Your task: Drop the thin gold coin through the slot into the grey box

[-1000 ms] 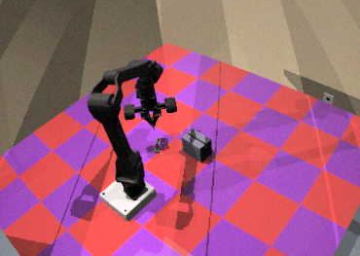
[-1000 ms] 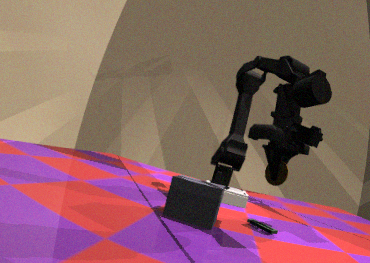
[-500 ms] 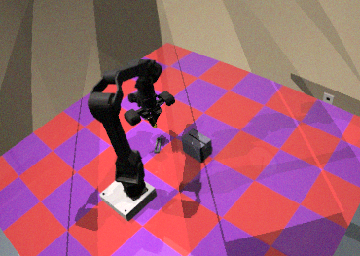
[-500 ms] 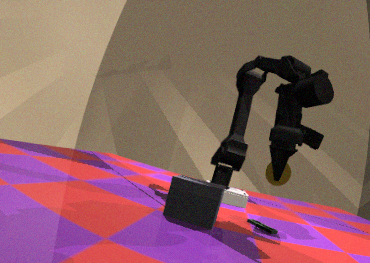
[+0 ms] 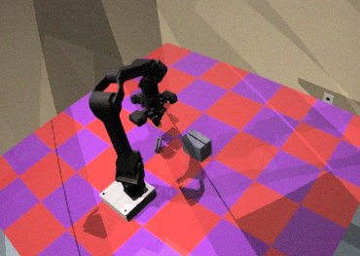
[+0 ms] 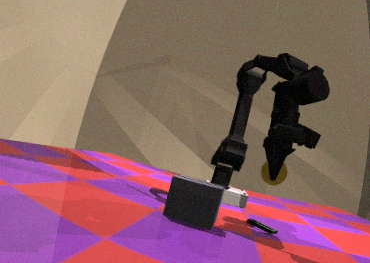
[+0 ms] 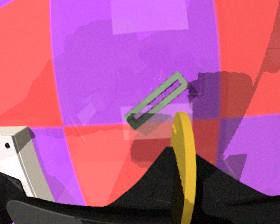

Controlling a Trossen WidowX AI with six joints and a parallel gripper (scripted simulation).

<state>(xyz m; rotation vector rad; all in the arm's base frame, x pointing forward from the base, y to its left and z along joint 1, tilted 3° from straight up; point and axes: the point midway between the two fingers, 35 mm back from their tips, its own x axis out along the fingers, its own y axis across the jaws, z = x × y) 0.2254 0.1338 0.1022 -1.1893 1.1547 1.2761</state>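
A red-and-purple checkered floor [image 5: 272,128] spreads beneath a black robot arm [image 5: 114,124], which rises from a white base plate [image 5: 111,200]. Beside the arm, a plain grey box [image 5: 197,145] carries a darker slot line across its lid. Between box and arm lies a dark-green holder [image 5: 159,145]. Above the holder, a gold coin [image 6: 274,172] glints between the black gripper [image 6: 276,169] fingers. Beige walls [image 5: 253,21] with angular brown shadows back the floor.
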